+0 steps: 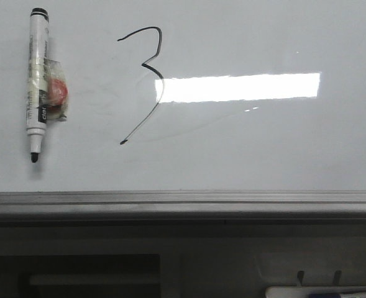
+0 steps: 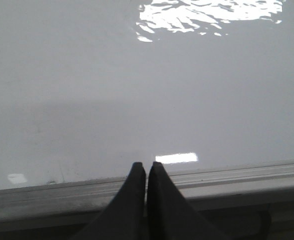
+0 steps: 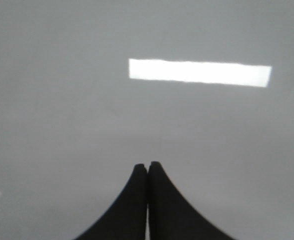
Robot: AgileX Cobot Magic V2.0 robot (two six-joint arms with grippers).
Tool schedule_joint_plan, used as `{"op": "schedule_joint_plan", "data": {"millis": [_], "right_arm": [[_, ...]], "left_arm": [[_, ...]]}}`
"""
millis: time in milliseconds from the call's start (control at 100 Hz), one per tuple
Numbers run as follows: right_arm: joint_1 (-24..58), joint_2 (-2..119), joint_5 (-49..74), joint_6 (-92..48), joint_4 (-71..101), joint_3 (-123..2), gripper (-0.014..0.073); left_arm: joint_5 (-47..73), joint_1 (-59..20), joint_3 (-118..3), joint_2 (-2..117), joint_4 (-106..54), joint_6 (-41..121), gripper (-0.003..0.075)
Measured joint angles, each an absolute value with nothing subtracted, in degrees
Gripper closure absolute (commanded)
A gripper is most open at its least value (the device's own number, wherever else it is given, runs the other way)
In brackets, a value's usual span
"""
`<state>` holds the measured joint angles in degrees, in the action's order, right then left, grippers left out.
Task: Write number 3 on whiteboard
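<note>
A thin black number 3 [image 1: 146,81] with a long slanting tail is drawn on the pale glossy whiteboard [image 1: 263,143]. To its left a white marker [image 1: 37,87] lies flat on the board, uncapped black tip toward the near edge, with a taped red blob on its side. Neither arm shows in the front view. My left gripper [image 2: 147,165] is shut and empty, tips over the board's grey edge strip [image 2: 236,175]. My right gripper [image 3: 147,165] is shut and empty above bare whiteboard [image 3: 62,100].
A bright rectangular light reflection [image 1: 238,87] lies across the board right of the 3. The grey metal edge strip [image 1: 183,202] runs along the board's near side. Below it is a dark grey tray [image 1: 96,273] with slots [image 1: 335,276].
</note>
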<state>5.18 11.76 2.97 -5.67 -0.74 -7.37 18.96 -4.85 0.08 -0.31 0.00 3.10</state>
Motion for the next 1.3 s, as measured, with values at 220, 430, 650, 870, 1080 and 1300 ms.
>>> {"op": "schedule_joint_plan", "data": {"millis": [220,430,650,870,1080,1300], "right_arm": [[-0.79,2.22,3.68,-5.64,-0.83,0.5,0.0643],[-3.22,-0.4,9.27,-5.55,-0.96,0.4,0.0643],[-3.6,-0.62,14.09,-4.92,-2.56,0.4,0.0643],[-3.6,-0.62,18.51,-4.67,-2.95,0.4,0.0643],[-3.6,-0.62,18.72,-4.67,-2.95,0.4,0.0643],[-3.6,-0.62,18.72,-4.55,-2.95,0.4,0.0643]], "left_arm": [[18.98,-4.85,0.08,-0.31,0.0,3.1,0.0741],[18.98,-4.85,0.08,-0.31,0.0,3.1,0.0741],[18.98,-4.85,0.08,-0.31,0.0,3.1,0.0741],[18.98,-4.85,0.08,-0.31,0.0,3.1,0.0741],[18.98,-4.85,0.08,-0.31,0.0,3.1,0.0741],[18.98,-4.85,0.08,-0.31,0.0,3.1,0.0741]]}}
